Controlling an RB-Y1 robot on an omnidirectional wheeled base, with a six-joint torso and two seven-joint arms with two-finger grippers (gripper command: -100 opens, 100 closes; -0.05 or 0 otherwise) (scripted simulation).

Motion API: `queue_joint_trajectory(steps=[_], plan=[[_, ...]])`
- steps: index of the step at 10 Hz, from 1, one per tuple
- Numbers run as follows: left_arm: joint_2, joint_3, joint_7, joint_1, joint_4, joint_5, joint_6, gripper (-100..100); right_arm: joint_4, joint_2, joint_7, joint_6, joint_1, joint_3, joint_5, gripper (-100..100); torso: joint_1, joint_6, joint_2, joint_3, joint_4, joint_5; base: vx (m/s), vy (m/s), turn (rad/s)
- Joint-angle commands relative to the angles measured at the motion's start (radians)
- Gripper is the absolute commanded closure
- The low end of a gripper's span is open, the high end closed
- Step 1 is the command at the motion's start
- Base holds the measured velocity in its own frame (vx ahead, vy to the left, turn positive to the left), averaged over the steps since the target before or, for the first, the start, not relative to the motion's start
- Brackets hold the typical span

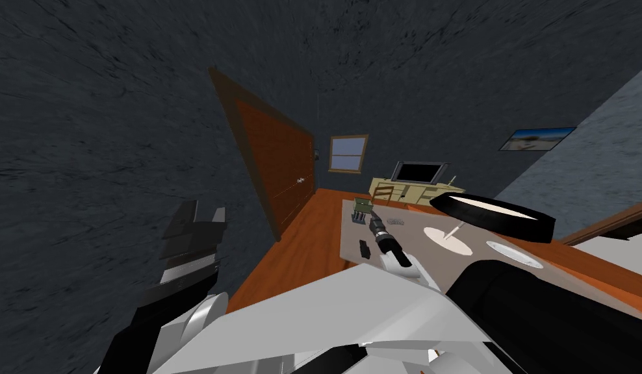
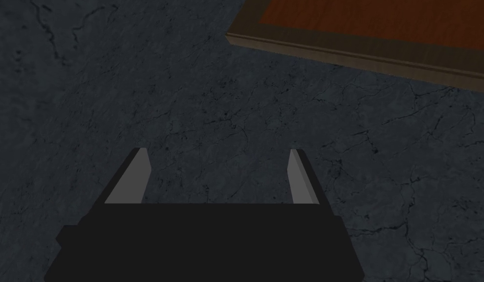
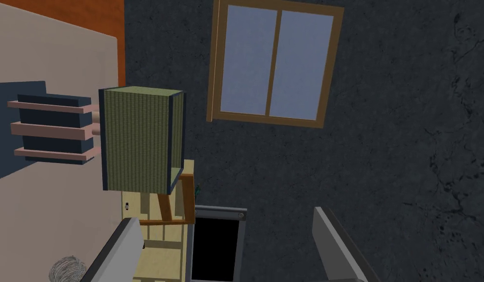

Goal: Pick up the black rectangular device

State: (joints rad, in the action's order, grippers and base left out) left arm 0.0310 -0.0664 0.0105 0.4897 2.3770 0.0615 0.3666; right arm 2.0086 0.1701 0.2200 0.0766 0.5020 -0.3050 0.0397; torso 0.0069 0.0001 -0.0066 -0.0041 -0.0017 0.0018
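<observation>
Black rectangular device [image 1: 364, 249] lies flat on the table [image 1: 410, 224], near the table's left edge and well short of its far end. Right pincer [image 3: 226, 215] is out beyond it, over the far end of the table, facing a green-fronted box [image 3: 135, 139] with a dark slatted rack [image 3: 45, 127] beside it. So the device sits back toward me from the fingertips, just beside the right forearm [image 1: 386, 243] on its left side. Long axis of the device runs down the table, roughly parallel to that forearm. Right pincer spread wide, nothing between the blades. Left pincer [image 2: 218, 150] likewise spread and empty, raised close to the dark wall, well off the table's left; right arm plainly the nearer. Judgement: the next move calls for drawing the hand back and tipping it down, blades set across the device's short width. Table pale and flat; a white plate [image 1: 446, 240] and a black-rimmed round shade [image 1: 492, 217] lie to the right, well apart from the device. Room: orange-brown floor [image 1: 300, 240], brown door [image 1: 274, 169], window [image 1: 347, 154], television [image 1: 417, 172] on a pale cabinet [image 1: 414, 191].
</observation>
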Motion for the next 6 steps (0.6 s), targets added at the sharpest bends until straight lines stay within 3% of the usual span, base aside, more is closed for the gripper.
queue_joint_trajectory(steps=[1, 2, 3, 6], plan=[[0.0, 0.0, 0.0, 0.0, 0.0, 0.0, 0.0, 0, -0.013, 0.004, 0.018, 0.05, 0.0, -0.014, -0.008, -100, 0.0, 0.0, 0.0, 0.0, 0.0, 0.0, 0.109, 0.098, -0.001], [0.0, 0.0, 0.0, 0.0, 0.0, 0.0, 0.0, 0, -0.013, 0.004, 0.018, 0.056, 0.0, -0.014, -0.008, -100, -0.001, 0.0, 0.0, 0.0, 0.0, 0.0, 0.065, 0.036, -0.004], [0.0, 0.0, 0.0, 0.0, 0.0, 0.0, 0.0, 0, -0.052, 0.01, 0.047, 0.091, -0.004, -0.04, -0.022, -100, -0.004, 0.0, 0.002, 0.001, 0.0, -0.001, 0.117, 0.067, 0.024], [0.0, 0.0, 0.0, 0.0, 0.0, 0.0, 0.0, 0, -0.093, 0.016, 0.077, 0.168, -0.009, -0.067, -0.038, -100, -0.002, 0.0, -0.001, -0.001, 0.0, 0.0, 0.122, 0.076, 0.004]])
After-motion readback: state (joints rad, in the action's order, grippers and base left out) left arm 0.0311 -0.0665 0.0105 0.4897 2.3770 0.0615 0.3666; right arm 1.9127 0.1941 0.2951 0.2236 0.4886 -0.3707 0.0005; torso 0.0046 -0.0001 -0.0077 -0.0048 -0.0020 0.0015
